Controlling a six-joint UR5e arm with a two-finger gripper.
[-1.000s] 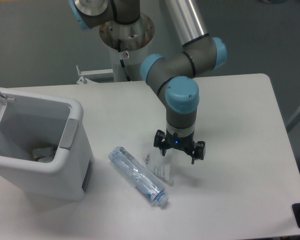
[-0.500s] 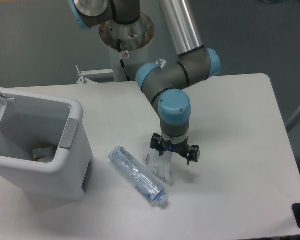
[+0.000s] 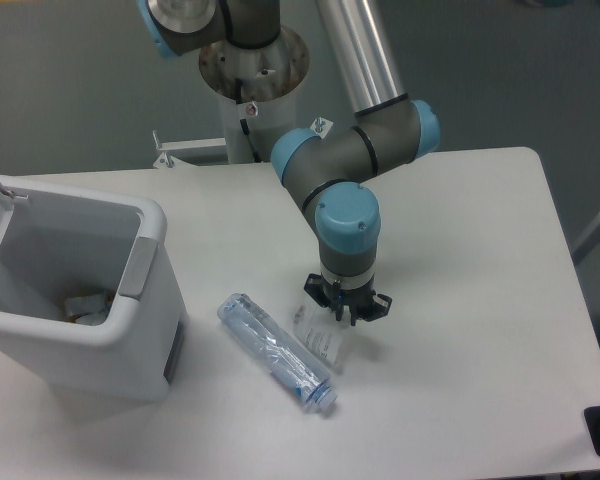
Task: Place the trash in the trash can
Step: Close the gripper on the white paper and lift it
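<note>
Over the wrapper (image 3: 318,342), which lies flat on the table (image 3: 460,250) beside the bottle (image 3: 277,351), my gripper (image 3: 346,312) hangs; its fingers are nearly closed. Risk: pads skidding off thin film, no grasp. Trash can (image 3: 130,300) stands well apart.

White table (image 3: 480,250), grey floor (image 3: 70,90)

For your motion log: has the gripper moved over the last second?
Yes. The gripper has moved down and now sits at the wrapper; the bottle stayed put.
</note>
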